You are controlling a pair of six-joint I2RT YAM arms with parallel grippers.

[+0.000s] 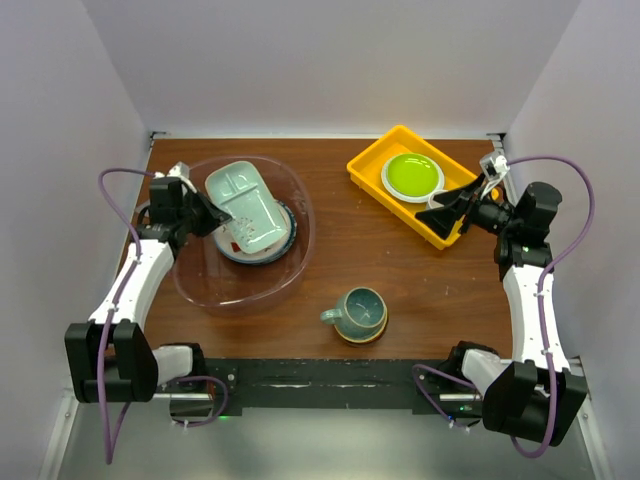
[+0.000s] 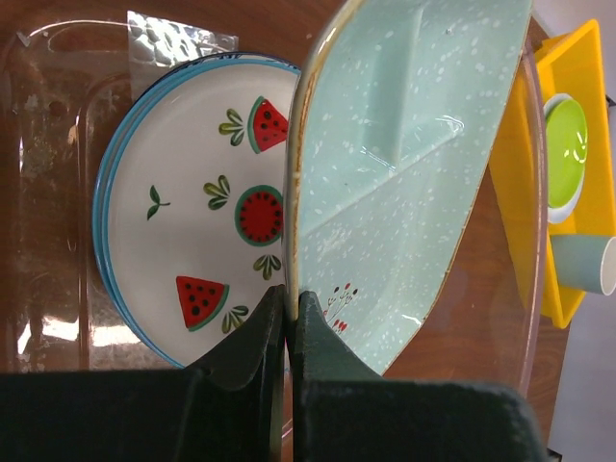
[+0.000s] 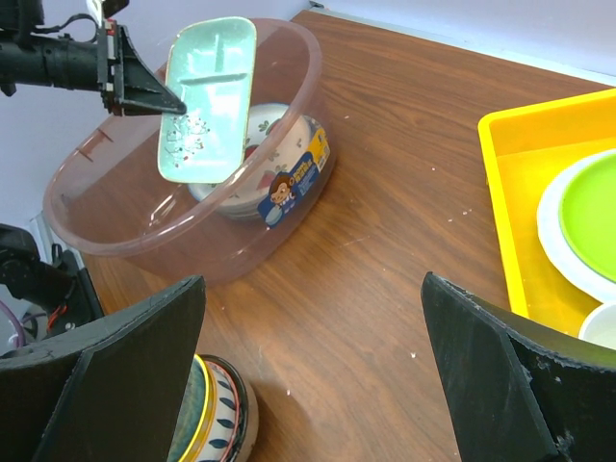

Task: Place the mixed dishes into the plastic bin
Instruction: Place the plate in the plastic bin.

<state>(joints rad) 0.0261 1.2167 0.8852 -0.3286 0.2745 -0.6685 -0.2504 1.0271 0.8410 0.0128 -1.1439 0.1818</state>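
Left jaws clamp the mint divided dish (image 2: 385,173) by its rim; likely stiff, slick, breakable. Right jaws gape, empty.

The dish (image 2: 404,164) is speckled mint, the plate (image 2: 183,231) white with red watermelons, the bin (image 1: 240,292) pinkish, the tray (image 1: 370,165) yellow.

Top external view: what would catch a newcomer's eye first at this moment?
The pale mint squarish ceramic dish, pinched tilted in the left tool above the watermelon-printed round plates inside the large transparent pinkish plastic bin at the left. Next, the bright yellow rectangular tray holding a lime-green plate at the far right, and the teal ceramic mug outside the bin near the front middle.
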